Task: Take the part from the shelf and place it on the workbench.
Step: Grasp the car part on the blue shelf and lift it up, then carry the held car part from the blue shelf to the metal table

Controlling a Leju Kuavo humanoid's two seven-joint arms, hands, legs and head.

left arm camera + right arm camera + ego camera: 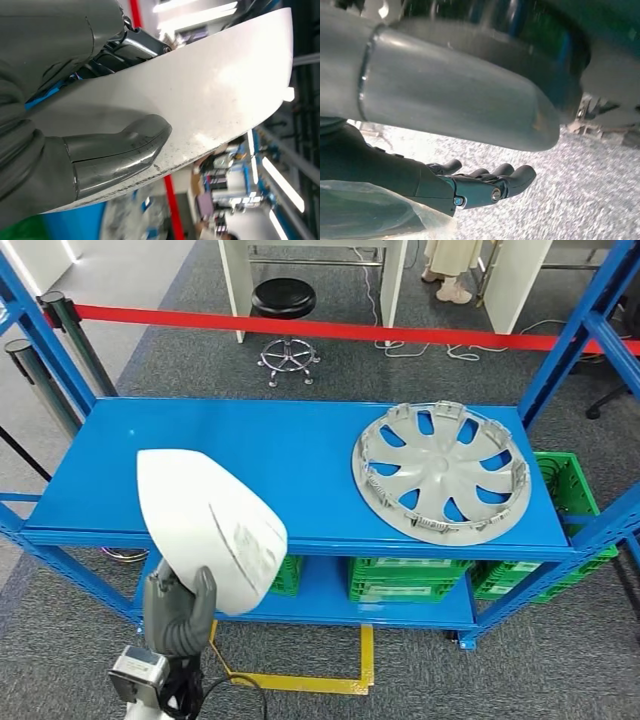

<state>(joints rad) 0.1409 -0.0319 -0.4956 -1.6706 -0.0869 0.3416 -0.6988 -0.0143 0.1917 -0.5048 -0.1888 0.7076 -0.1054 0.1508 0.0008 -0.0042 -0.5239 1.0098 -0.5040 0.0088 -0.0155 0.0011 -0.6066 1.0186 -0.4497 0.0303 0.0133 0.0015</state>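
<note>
My left hand (179, 615) grips a white curved shell-like part (207, 530) by its lower edge, holding it above the front left of the blue shelf (264, 455). In the left wrist view my thumb (117, 150) presses on the white part (211, 95), with the darker fingers behind it. A grey hubcap (441, 472) lies flat on the shelf's right side. My right hand (486, 182) hangs over grey carpet with its fingers stretched out and apart, holding nothing.
Green crates (407, 578) stand on the lower shelf and to the right. A red barrier tape (340, 330) runs behind the shelf, with a black stool (285, 302) and white table legs beyond. A person's feet (451, 285) show at the back.
</note>
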